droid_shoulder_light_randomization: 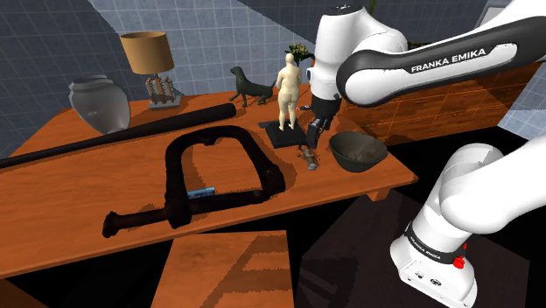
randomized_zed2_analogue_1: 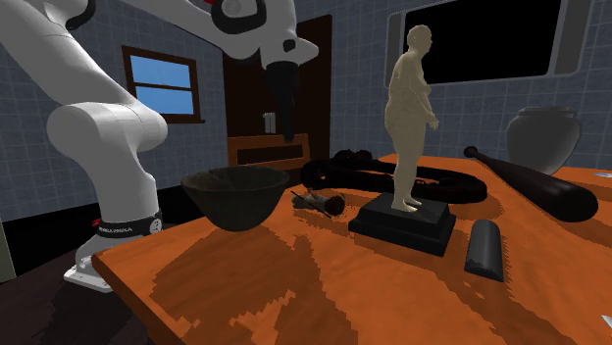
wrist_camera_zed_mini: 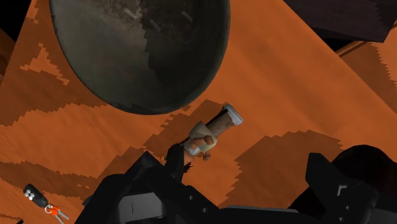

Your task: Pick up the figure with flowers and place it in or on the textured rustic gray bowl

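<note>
The small figure with flowers (wrist_camera_zed_mini: 207, 137) is seen lying on its side on the orange-brown desk (droid_shoulder_light_randomization: 105, 188), just beside the dark grey bowl (droid_shoulder_light_randomization: 357, 150) and between that bowl and the black plinth (randomized_zed2_analogue_1: 404, 223) on which a pale standing statue (randomized_zed2_analogue_1: 410, 118) is mounted. In the wrist view a brown, cylinder-like stem with a pale end cap is shown at one end of the figure, and a lighter body with small orange details at the other.

The gripper (droid_shoulder_light_randomization: 312, 142) is held above the figure, pointing down, with its fingers standing apart; nothing is clasped between them and the figure is not touched.

The figure is judged to be light and rigid, so little closing force should be needed. Because of its rounded stem, it may be expected to roll or slip sideways if it is pressed off-centre. The small projecting details at the lighter end are likely to be the fragile part and are best left untouched. A hold across the middle, where stem and body meet, with the fingers set square to the long axis, is considered the safest. The fingers would have to be brought down close to the desk, since the figure lies flat. The plinth and the bowl's rim stand near enough to be kept in mind.
</note>
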